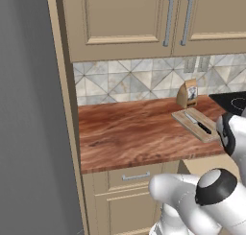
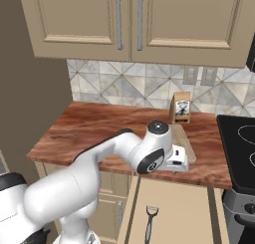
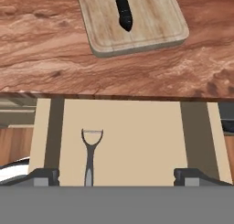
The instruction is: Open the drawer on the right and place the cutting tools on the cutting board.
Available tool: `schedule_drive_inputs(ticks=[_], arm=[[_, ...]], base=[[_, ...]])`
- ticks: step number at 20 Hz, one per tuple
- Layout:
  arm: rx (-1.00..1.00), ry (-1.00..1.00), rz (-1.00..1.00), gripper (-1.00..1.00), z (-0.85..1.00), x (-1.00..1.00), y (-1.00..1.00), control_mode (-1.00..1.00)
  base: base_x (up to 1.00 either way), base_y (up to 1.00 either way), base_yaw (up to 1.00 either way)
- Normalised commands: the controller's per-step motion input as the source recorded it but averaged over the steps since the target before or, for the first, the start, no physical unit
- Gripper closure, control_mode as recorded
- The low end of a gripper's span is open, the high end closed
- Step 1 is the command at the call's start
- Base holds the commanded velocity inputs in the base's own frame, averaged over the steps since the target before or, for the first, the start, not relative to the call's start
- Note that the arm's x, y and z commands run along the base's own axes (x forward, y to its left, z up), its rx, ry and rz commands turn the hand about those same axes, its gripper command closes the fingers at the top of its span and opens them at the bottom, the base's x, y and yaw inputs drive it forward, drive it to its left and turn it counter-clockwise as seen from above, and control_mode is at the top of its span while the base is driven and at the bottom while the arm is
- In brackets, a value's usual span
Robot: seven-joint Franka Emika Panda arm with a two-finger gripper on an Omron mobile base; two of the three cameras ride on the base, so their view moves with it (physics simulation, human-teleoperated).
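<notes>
The wide beige drawer (image 3: 137, 127) stands pulled out below the counter, its tan box (image 2: 174, 203) open to view. Inside lies a slim grey-handled tool with a Y-shaped silver head (image 3: 90, 154) (image 2: 149, 222). On the counter above, the light-wood cutting board (image 3: 151, 17) (image 1: 210, 120) (image 2: 187, 146) carries one knife with a black handle (image 3: 122, 10) (image 1: 203, 128). My gripper (image 3: 116, 177) hovers over the drawer, open, its tips far apart and nothing between them; the tool sits just inside the left tip.
A small brown paper bag (image 1: 187, 94) (image 2: 180, 107) stands behind the board by the tiled wall. A black stovetop (image 2: 239, 143) borders the counter on the right. A narrower drawer front with a silver bar handle (image 1: 136, 176) lies to the left.
</notes>
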Motion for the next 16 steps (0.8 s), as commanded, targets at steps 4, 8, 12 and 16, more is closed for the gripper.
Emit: schedule_drive_inputs(ticks=[4,8,12,16], arm=[[0.0,0.0,0.0,-1.0,-0.22,0.0,0.08,-1.0],[0.06,0.05,0.0,-1.0,-0.32,0.0,0.16,-1.0],[0.06,0.18,0.0,-1.0,-0.36,0.0,0.17,-1.0],[0.14,0.16,0.0,-1.0,-0.35,-0.01,0.03,-1.0]], base=[[0.0,0.0,0.0],[0.0,0.0,0.0],[0.0,0.0,0.0],[0.0,0.0,0.0]])
